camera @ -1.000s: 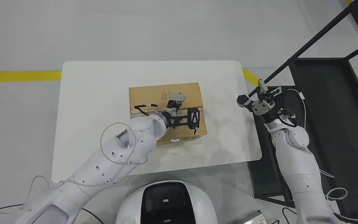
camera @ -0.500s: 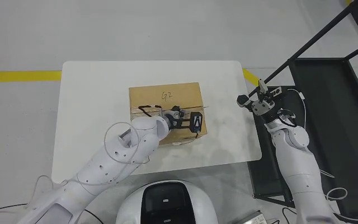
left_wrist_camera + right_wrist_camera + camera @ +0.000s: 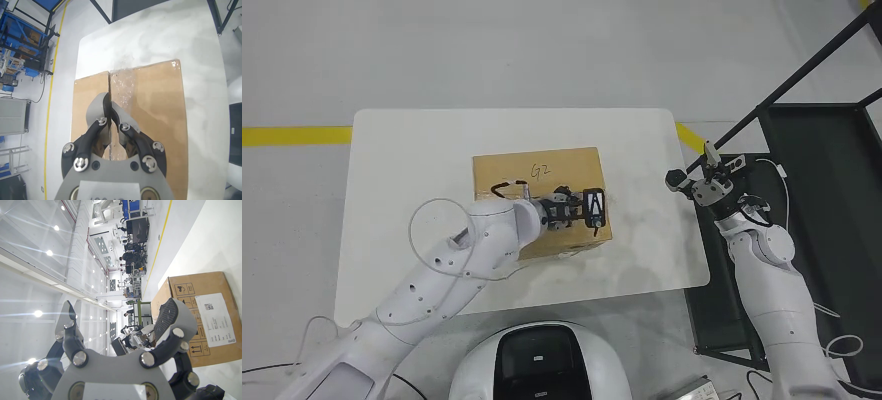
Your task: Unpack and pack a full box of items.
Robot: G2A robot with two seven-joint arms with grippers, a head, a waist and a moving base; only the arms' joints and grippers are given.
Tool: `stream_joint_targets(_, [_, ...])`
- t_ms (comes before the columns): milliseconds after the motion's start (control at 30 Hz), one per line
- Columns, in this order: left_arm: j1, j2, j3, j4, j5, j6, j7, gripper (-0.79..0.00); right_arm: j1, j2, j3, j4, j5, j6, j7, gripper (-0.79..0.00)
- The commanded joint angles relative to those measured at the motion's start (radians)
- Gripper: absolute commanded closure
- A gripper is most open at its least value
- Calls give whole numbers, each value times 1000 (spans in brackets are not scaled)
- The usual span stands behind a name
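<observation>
While my clenched left gripper [image 3: 109,103] is resting on the cardboard box's [image 3: 157,113] tape [image 3: 122,87] (unsealing step; right gripper [image 3: 117,308] released), I'm planning flap-lifting next.

Matt brown cardboard box [image 3: 507,170], glossy crinkled clear tape [image 3: 122,88], smooth white table [image 3: 402,180]

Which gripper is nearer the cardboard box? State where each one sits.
Left. The left gripper is right over the cardboard box, shut at its taped seam. The right gripper hangs open beyond the table edge, well apart from the box.
</observation>
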Motion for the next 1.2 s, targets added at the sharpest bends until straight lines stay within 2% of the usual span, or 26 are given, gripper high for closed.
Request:
stream_joint_targets(0, [4, -1, -13, 1, -55, -25, -18, 0, 0, 0, 0, 0, 0, 0, 0, -785])
stream_joint_targets(33, [4, -2, -17, 1, -84, -46, -32, -80, 0, 0, 0, 0, 0, 0, 0, -785])
stream_joint_targets(67, [2, -3, -21, -2, -105, -59, -46, -317, 0, 0, 0, 0, 0, 0, 0, -785])
stream_joint_targets(100, [2, -3, -24, -5, -119, -67, -60, -739, 0, 0, 0, 0, 0, 0, 0, -785])
stream_joint_targets(133, [3, -4, -25, -7, -128, -74, -73, -785, 0, 0, 0, 0, 0, 0, 0, -785])
stream_joint_targets(367, [-5, -12, -2, 0, -114, -90, -134, -785, 0, 0, 0, 0, 0, 0, 0, -785])
stream_joint_targets(400, [-7, -14, 4, 4, -104, -87, -139, -763, 0, 0, 0, 0, 0, 0, 0, -785])
stream_joint_targets(500, [-14, -21, 18, 21, -87, -74, -138, -539, 0, 0, 0, 0, 0, 0, 0, -785])
stream_joint_targets(633, [-24, -30, 32, 40, -56, -48, -132, -508, 0, 0, 0, 0, 0, 0, 0, -785])
stream_joint_targets(700, [-28, -34, 37, 47, -40, -38, -128, -440, 0, 0, 0, 0, 0, 0, 0, -785])
stream_joint_targets(800, [-30, -38, 41, 54, -22, -25, -123, -391, 0, 0, 0, 0, 0, 0, 0, -785])
stream_joint_targets(1167, [-30, -48, 37, 66, 13, -9, -120, -323, 0, 0, 0, 0, 0, 0, 0, -785])
